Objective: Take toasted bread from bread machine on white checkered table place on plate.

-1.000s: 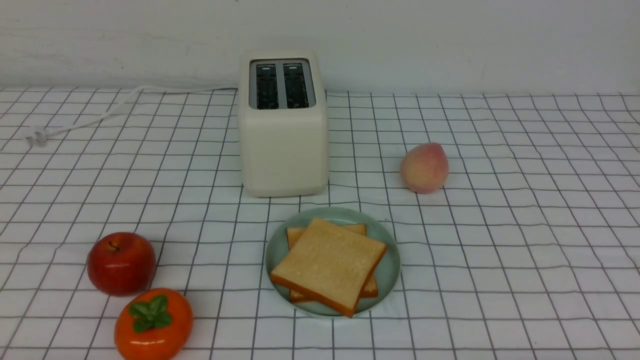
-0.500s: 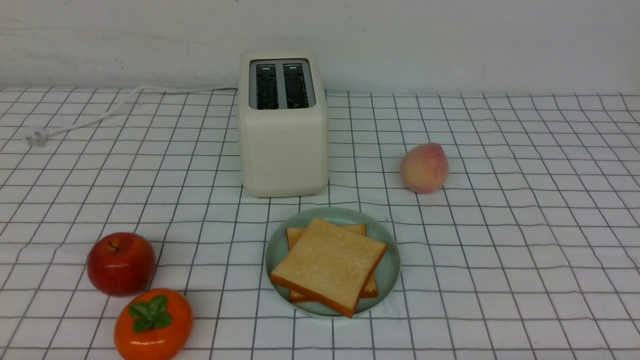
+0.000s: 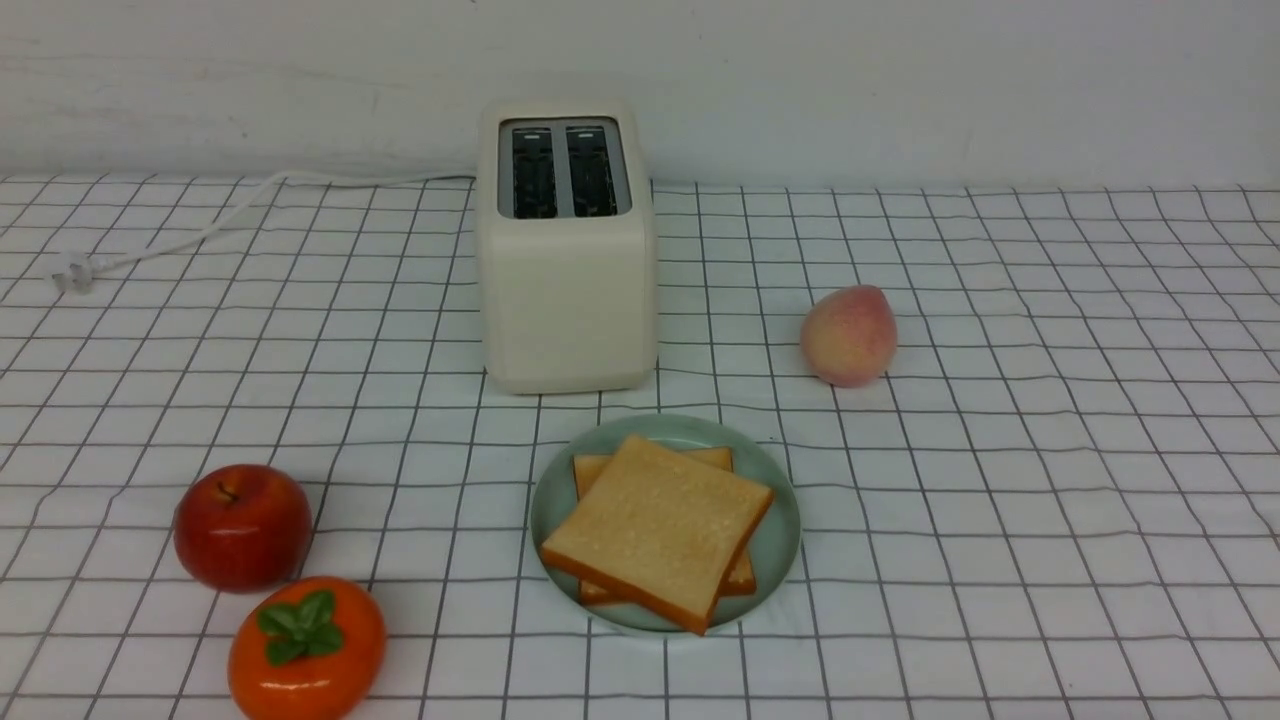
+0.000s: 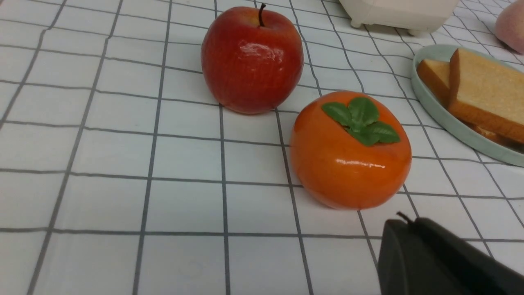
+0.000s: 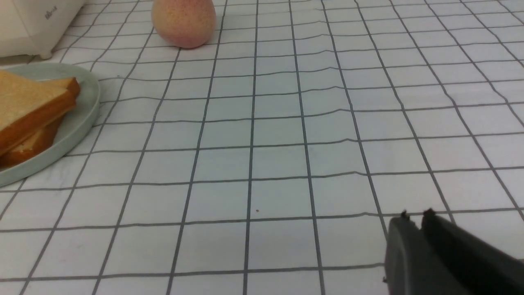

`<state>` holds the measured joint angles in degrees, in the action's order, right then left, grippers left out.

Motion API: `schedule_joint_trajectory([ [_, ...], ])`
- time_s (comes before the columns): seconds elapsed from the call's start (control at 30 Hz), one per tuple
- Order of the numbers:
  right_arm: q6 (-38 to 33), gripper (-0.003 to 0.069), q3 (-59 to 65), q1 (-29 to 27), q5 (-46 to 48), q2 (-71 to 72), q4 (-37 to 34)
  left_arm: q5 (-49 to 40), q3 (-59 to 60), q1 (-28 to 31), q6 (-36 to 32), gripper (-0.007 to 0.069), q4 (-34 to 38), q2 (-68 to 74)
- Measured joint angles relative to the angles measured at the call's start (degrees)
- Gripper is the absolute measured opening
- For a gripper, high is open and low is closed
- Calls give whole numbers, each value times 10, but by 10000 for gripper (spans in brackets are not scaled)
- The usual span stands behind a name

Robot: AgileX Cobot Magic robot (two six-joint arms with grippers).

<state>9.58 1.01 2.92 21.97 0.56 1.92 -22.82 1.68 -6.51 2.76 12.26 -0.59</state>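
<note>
Two toast slices (image 3: pixel 660 525) lie stacked on the mint-green plate (image 3: pixel 780 490) in front of the cream toaster (image 3: pixel 567 290), whose two slots show no bread. The plate and toast also show in the left wrist view (image 4: pixel 487 88) and the right wrist view (image 5: pixel 28 106). My left gripper (image 4: pixel 409 223) is shut and empty, low over the checkered cloth near the orange persimmon. My right gripper (image 5: pixel 415 217) is shut and empty over bare cloth, well away from the plate. Neither arm shows in the front view.
A red apple (image 3: pixel 243 526) and an orange persimmon (image 3: pixel 307 648) sit at the front left. A peach (image 3: pixel 848 335) lies right of the toaster. The toaster's white cord and plug (image 3: pixel 75 272) trail to the far left. A white wall stands behind.
</note>
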Motion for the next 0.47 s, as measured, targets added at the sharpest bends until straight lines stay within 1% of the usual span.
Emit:
schedule_joint_trajectory([
  [0.47, 0, 64, 0, 0, 0, 0, 0, 0, 0, 0, 0, 5, 0, 0],
])
